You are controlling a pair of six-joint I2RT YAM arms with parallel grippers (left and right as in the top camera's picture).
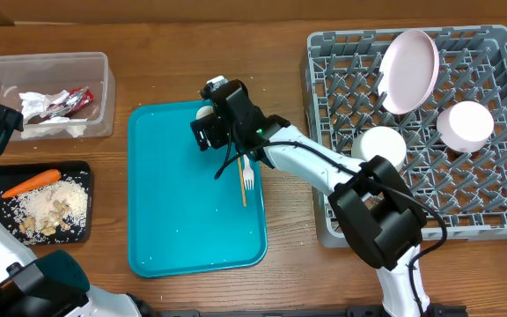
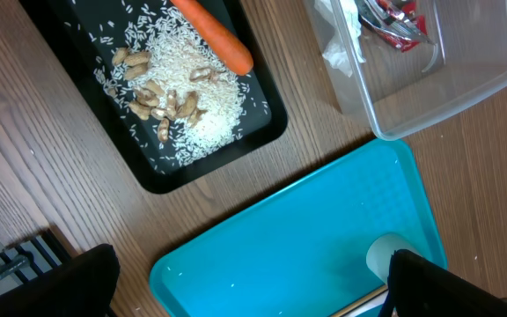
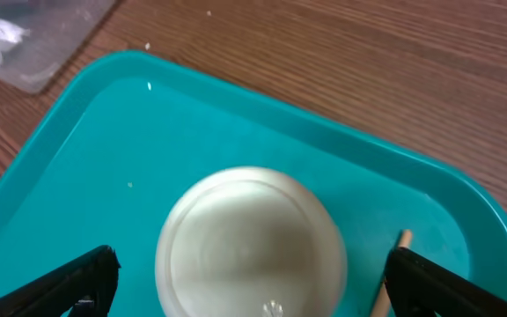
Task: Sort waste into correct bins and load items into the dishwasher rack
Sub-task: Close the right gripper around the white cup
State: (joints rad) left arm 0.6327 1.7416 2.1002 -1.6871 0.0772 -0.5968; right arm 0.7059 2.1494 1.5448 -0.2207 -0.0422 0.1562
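1. Waste lies at the far left. The napkins (image 1: 47,114) and red wrapper (image 1: 70,101) are in the tub (image 1: 42,60). The carrot (image 1: 32,182) and scraps (image 1: 53,210) are on the black tray (image 1: 82,233).
2. Left gripper (image 2: 249,264) hangs at the far left, between the tub and the black tray, jaws wide apart and empty. It is well apart from anything left to load.
3. Cup (image 3: 249,238) stands at the far end of the teal tray. I cannot tell whether its mouth faces up or down.
4. Right gripper (image 3: 252,258) is directly above the cup, spread wide and holding nothing, with one finger on each side of it. The cup is round, so no long axis needs matching. My judgement is that a straight descent and a squeeze would take it, and this arm is much the nearer.
5. Stick (image 1: 241,180) and fork (image 1: 247,176) lie side by side just right of the cup, with their long axes running near to far along the tray.
6. Rack (image 1: 324,229) at the far right holds the plate (image 1: 410,70) and both bowls (image 1: 382,145) (image 1: 465,125).
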